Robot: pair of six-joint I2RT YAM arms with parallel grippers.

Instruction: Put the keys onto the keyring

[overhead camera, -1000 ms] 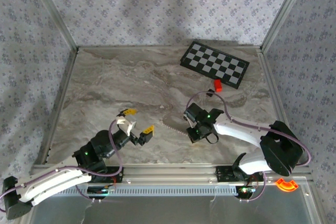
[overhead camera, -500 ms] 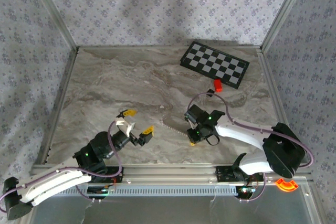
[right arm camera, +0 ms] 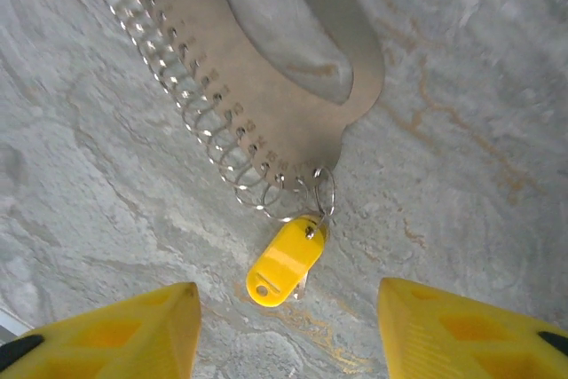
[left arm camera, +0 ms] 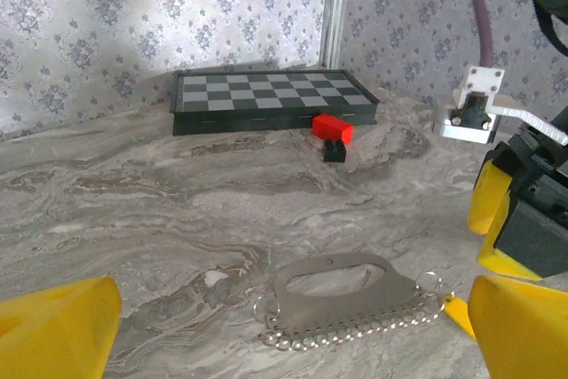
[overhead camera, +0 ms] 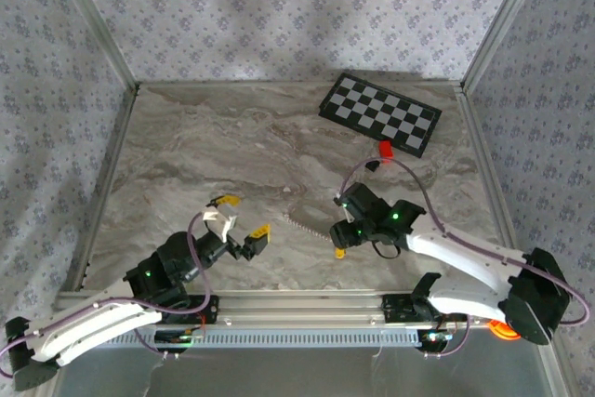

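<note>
The keyring [right arm camera: 266, 68] lay flat on the table [right arm camera: 461, 86], a yellow tag [right arm camera: 286, 260] hooked on its end ring, possibly with a key beneath. The right gripper [right arm camera: 284, 321] hung over the tag, spread and empty; the left gripper [overhead camera: 244, 214] gaped nearby. Threading looked done.

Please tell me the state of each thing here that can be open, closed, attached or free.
left gripper: open, empty.
right gripper: open, empty, over the yellow tag.
keyring plate: lying flat, unheld.
yellow tag: hooked on a ring at the plate's end.
chessboard: closed, lying flat.
</note>
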